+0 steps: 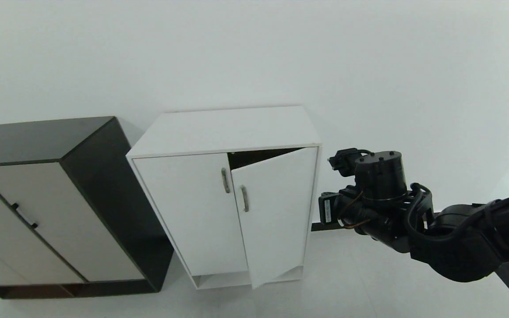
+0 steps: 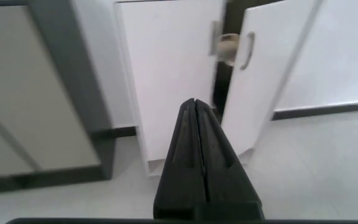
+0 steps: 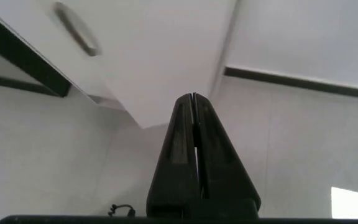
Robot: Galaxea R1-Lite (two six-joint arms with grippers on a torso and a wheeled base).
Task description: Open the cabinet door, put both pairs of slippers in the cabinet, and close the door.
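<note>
Two cabinets, white cabinet with one door ajar, black cabinet, left gripper, right gripper, both pinched together, pale floor, white wall.

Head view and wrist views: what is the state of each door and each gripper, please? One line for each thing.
white cabinet right door: partly open, with a dark gap at its top.
white cabinet left door: shut.
dark cabinet door: shut.
left gripper: shut, holding nothing.
right gripper: shut, holding nothing.
</note>
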